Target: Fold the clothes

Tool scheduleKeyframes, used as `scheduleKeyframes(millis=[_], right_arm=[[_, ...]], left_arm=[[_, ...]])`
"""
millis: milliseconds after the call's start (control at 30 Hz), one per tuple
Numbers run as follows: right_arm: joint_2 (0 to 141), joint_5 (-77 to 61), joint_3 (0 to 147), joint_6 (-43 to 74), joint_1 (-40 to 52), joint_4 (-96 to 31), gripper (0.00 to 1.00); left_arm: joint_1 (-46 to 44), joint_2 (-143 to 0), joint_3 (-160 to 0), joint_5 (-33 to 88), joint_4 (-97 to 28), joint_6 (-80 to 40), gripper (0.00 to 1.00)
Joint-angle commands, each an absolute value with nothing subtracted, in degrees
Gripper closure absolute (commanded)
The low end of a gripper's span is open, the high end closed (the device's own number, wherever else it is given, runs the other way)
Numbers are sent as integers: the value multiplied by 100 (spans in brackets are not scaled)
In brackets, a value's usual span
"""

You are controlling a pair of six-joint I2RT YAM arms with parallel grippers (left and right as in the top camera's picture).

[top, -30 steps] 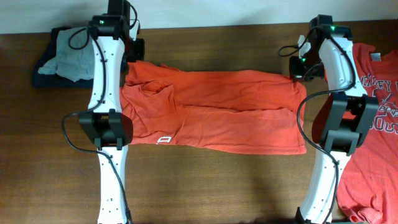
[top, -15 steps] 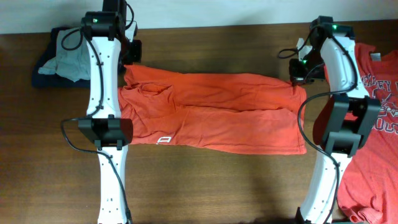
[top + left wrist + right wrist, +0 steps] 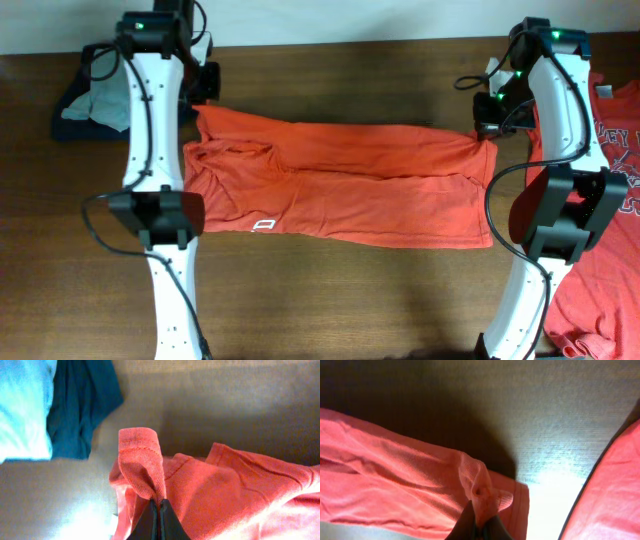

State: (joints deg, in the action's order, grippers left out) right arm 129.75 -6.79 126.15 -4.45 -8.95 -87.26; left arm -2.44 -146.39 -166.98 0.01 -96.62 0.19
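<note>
Table of dark wood fills the overhead view. Across its middle lies the orange shirt, which looks doubled lengthwise, its long axis running left to right between the two arms. A red shirt with white lettering lies flat at the right edge, partly under the right arm. A heap of dark blue and grey cloth sits in the far left corner. The left end effector is clamped on the orange shirt's far left corner and the right end effector on its far right corner, each pinching a raised fold. The rest of the shirt lies nearward from both grips, so the next fold likely draws the far edge toward the near one, with both arms equally placed.
</note>
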Motion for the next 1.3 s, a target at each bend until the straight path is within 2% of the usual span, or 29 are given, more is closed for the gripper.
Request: scheduleKeyframes(millis=[0, 533, 867, 1267], right_arm=[[12816, -711, 12707, -375, -862, -8903, 96], [12805, -698, 12374, -56, -781, -9736, 96], [12512, -683, 11725, 97, -738, -9736, 96], [12110, -401, 9675, 397, -714, -8742, 96]], left_arm=[[-119, -14134, -15716, 237, -9673, -75, 99], [279, -13769, -12954, 231, -9675, -454, 99], [438, -13174, -12578, 215, -9675, -624, 99], [412, -13174, -11570, 207, -9675, -775, 99]])
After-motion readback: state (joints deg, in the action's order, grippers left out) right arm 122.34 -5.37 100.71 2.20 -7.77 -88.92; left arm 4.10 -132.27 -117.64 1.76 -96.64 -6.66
